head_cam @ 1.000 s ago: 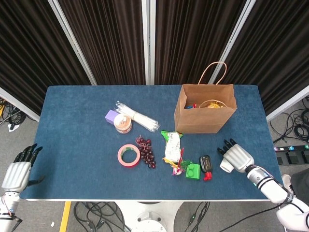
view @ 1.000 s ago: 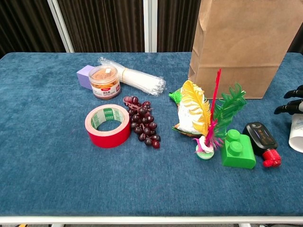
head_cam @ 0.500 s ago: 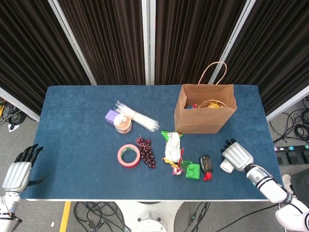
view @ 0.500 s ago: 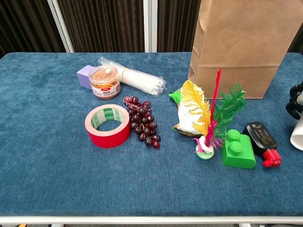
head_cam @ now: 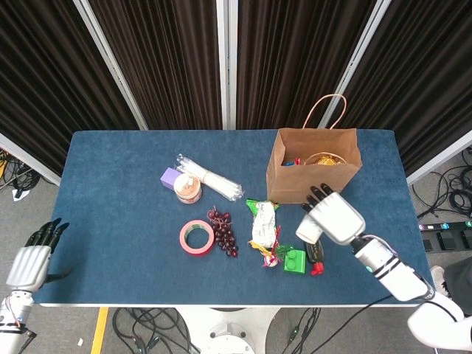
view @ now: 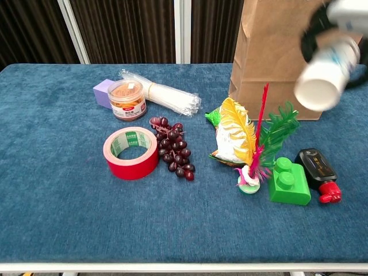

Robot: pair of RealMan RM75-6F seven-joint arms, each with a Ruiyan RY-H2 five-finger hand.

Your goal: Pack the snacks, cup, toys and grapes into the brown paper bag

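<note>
White cup (view: 322,80) gripped in right hand (head_cam: 333,217), lifted lower right of frame, below brown paper bag (head_cam: 313,175).
Bag part-filled; grapes (head_cam: 223,231), snack packet (head_cam: 263,223), green block (head_cam: 295,261) remain unpacked at centre; left hand (head_cam: 29,262) open, idle.

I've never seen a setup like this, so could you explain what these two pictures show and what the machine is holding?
It is a two-armed robot with humanlike hands at a blue table. One picture looks down from its head, the other forward from its chest. The right hand holds a white cup in the air near the brown paper bag. The left hand waits open at the table's edge. On the table lie grapes, red tape, a snack jar, a snack packet, a feather toy and a green block.
</note>
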